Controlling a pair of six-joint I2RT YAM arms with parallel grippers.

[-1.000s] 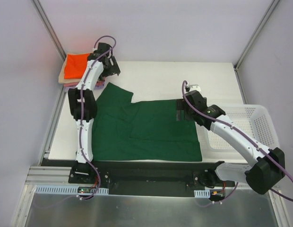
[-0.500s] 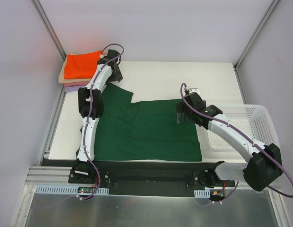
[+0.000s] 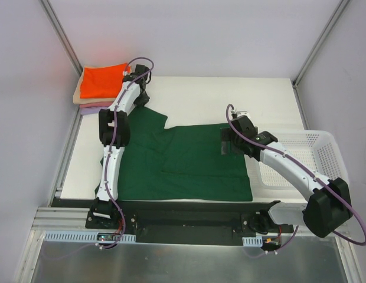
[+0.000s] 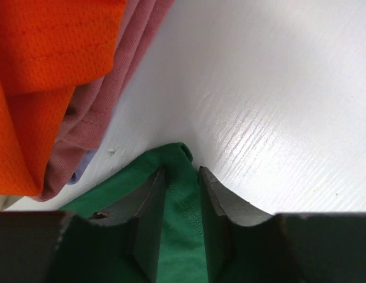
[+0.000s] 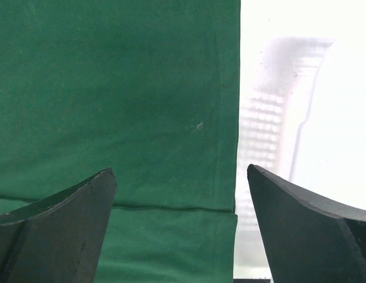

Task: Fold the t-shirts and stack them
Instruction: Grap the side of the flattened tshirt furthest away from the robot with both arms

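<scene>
Showing the task part done. Four folded tees are stacked at the far-left corner of the table (image 3: 230,94): orange shirt (image 3: 100,79) on top, then beige (image 3: 78,94), pink (image 4: 121,76) and lavender (image 4: 79,171) edges below. The green t-shirt (image 3: 183,162) lies spread at mid-table w/ one panel turned in over its centre. It is judged early in its fold, w/ most folds and the move to the stack left to do.

Left gripper (image 4: 182,172): down on the shirt's far-left sleeve corner, just beside the stack. Its fingers are drawn near together w/ a strip of green cloth between them; whether they pinch it yet cannot be told.

Right gripper (image 5: 180,170): fingers spread wide, holding nothing, over the shirt's right hem near the mesh basket (image 3: 324,141).

Vs. the earliest frame: the left gripper hung nearer the stack, off the sleeve corner, and has since swung onto that corner w/ its fingers narrowing. The right arm is approx. where it was, and the shirt's outline is unchanged.
</scene>
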